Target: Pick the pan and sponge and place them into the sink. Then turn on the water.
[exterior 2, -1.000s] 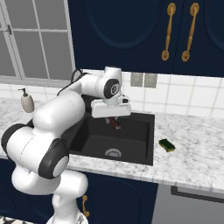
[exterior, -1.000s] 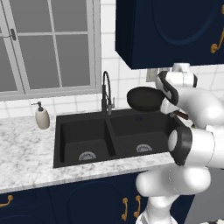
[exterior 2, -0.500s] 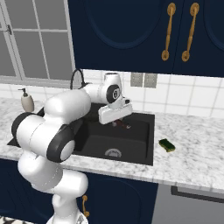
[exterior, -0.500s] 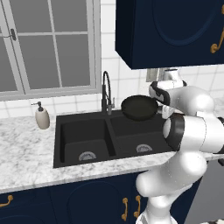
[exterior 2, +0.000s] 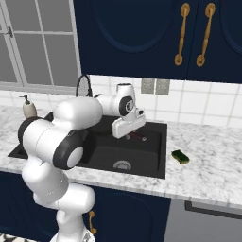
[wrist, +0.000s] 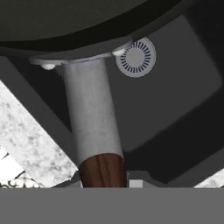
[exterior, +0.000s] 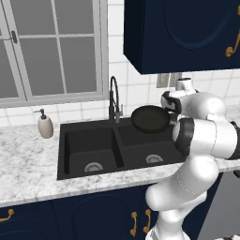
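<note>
I see the pan [exterior: 150, 119] held up in the air over the right basin of the sink [exterior: 89, 145], roughly level, its round black bowl just right of the faucet [exterior: 114, 98] and clear of the basin floor. The gripper [exterior 2: 137, 137] is at the handle end; in the right base view a bit of reddish-brown handle shows under the white hand. From the hand view I read the jaws as closed on the pan handle [wrist: 94, 127]: the handle runs straight up from between the fingertips, brown wood near the hand, then a grey shank meeting the dark outer side of the pan. Beyond it lies the black basin with its round silver drain [wrist: 136, 57].

The sponge [exterior 2: 180, 156] lies on the marble surface [exterior 2: 208, 160] to the right of the sink, near the basin edge and well apart from the pan. A cream soap dispenser [exterior: 45, 125] stands on the surface left of the sink, under the window [exterior: 51, 47].
</note>
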